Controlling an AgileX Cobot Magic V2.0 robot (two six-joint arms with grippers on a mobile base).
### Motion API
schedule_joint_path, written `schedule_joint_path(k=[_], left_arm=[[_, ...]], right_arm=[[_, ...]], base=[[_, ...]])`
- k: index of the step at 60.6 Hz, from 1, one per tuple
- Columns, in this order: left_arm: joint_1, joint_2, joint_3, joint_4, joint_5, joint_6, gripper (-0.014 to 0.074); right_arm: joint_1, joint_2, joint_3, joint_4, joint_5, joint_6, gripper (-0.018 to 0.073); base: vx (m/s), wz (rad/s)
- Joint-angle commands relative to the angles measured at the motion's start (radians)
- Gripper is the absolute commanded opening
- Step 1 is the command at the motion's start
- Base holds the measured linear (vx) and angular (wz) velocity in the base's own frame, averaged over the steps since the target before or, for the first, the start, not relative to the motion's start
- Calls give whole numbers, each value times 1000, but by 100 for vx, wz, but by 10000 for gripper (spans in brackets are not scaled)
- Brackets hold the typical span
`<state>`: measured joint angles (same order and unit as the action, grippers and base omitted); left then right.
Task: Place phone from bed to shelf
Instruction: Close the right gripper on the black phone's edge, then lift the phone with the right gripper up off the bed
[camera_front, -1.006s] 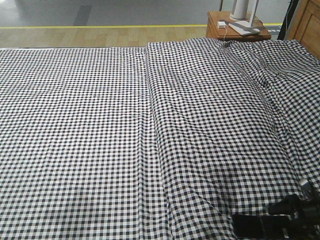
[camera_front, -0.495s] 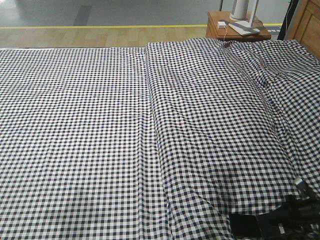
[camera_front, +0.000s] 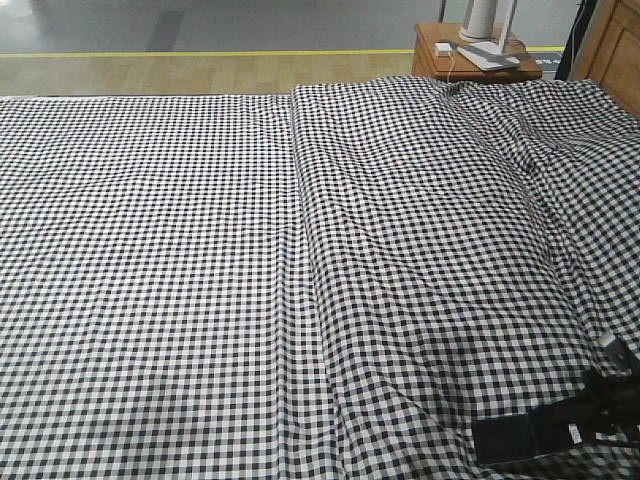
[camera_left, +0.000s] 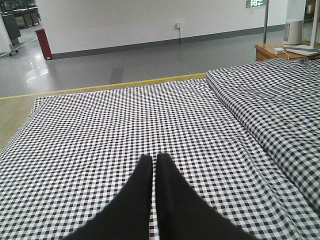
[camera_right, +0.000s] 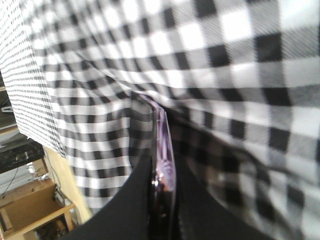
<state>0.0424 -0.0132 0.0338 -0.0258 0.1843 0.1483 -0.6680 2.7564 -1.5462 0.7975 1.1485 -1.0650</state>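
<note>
Phone (camera_front: 515, 440) now tilts off the bed (camera_front: 200, 250) where it lay flat a moment ago; our right claw (camera_right: 161, 210) grips it, left claw (camera_left: 154, 165) clenched empty; shelf comes next.

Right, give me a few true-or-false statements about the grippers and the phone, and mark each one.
1. The right gripper is shut on the phone. True.
2. The left gripper holds the phone. False: it is shut, empty, over the bed.
3. The phone is beside the brown side table. False: it is at the bed's near right part, far from that table.
4. A white appliance stands on the side table. True.
</note>
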Motion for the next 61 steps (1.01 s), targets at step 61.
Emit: schedule_joint_path(k=[61], left_arm=[[-4,-13,-21,-9,-72,-6,1]], right_arm=[[221,-933,314,300,140,-181,-3]], base=[[0,0]])
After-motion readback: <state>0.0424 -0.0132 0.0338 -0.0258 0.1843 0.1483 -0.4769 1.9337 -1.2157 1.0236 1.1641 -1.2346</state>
